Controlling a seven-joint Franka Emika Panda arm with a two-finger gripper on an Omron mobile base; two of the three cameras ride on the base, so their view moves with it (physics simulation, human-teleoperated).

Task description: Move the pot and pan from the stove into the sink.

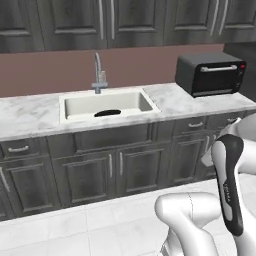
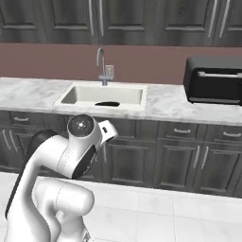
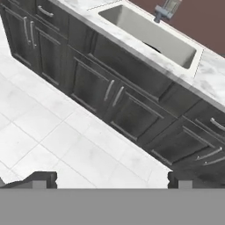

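The gripper (image 3: 112,179) stood spread wide and empty, its two dark fingertips (image 3: 41,179) set far apart above the pale tiled floor (image 3: 52,140). Ahead of it ran a row of dark grey panelled cabinet doors (image 3: 94,85) under a white marble counter (image 3: 211,74). Beyond those, farther ahead, lay the white rectangular sink (image 3: 151,33) with its curved silver faucet (image 1: 98,70). Inside the basin, well apart from the fingers, a shallow black pan (image 1: 107,113) lay on the bottom. A dark boxy toaster oven (image 1: 211,73) sat on the counter beside the sink.
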